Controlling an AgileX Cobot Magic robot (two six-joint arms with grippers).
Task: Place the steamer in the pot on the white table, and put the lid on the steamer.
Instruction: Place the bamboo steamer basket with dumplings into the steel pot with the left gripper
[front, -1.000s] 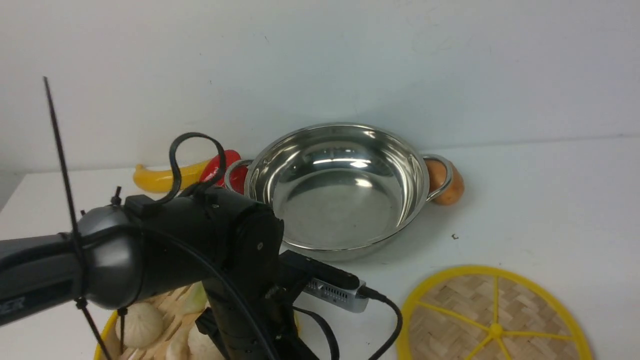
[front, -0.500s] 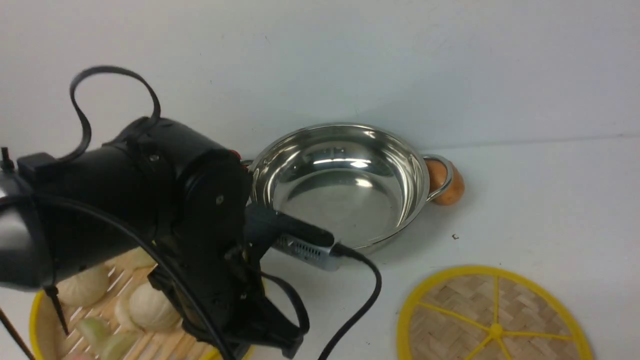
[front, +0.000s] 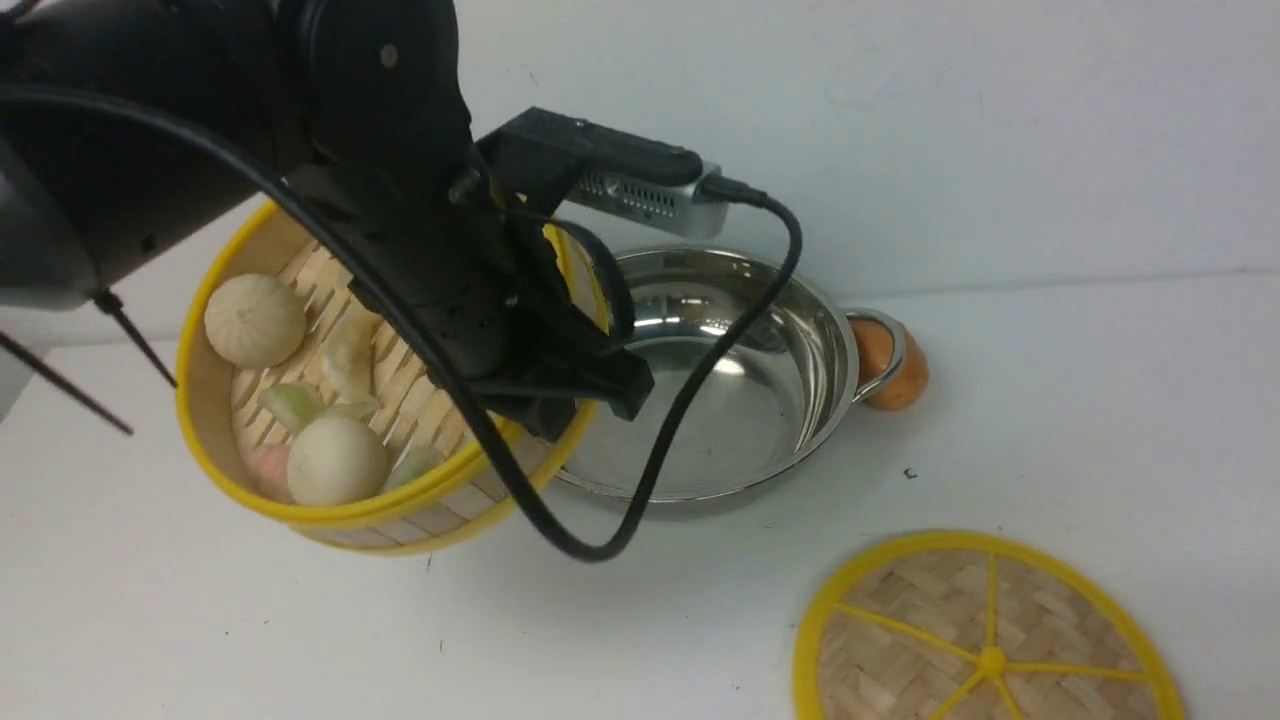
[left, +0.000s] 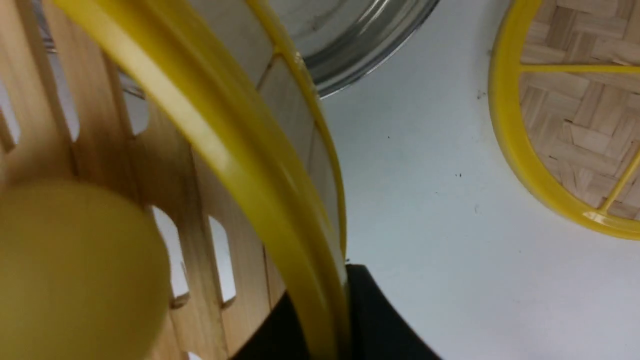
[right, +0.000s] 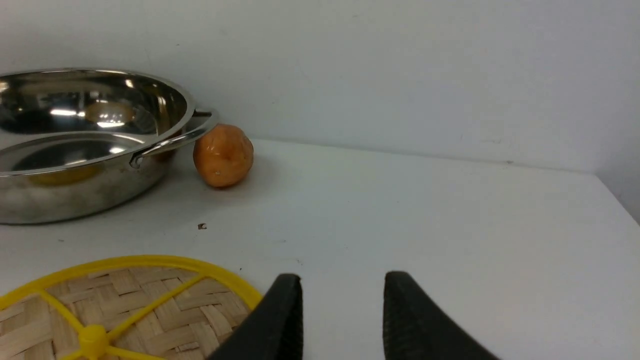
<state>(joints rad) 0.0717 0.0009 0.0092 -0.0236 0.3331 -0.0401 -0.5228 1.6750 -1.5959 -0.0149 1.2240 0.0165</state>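
Fingers (left: 387, 330) of the left hand (left: 330, 325) straddle the side of the steamer (front: 330, 517), one inside and one outside, clenched on the yellow rim at the basket's 3 o'clock edge. The steamer hangs tilted from that grip, clear of the tabletop (front: 1050, 430), with its open face turned toward the front camera. Two pale buns (front: 255, 320) and a few greenish dumplings (front: 292, 405) show on its slatted floor. In the front view the gripped edge overlaps the left rim of the pot (front: 800, 340). The pot stands on the tabletop at 3 o'clock from the steamer, near the back wall (front: 1000, 150). An orange toy (front: 897, 375) sits tucked under the loop handle at the pot's 3 o'clock. The lid (front: 900, 640) lies flat on the tabletop at 5 o'clock from the pot, apart from it, with its knob up. The right hand (right: 342, 310) hovers high, pointing nearly level, released, its two dark fingers parted over bare tabletop.
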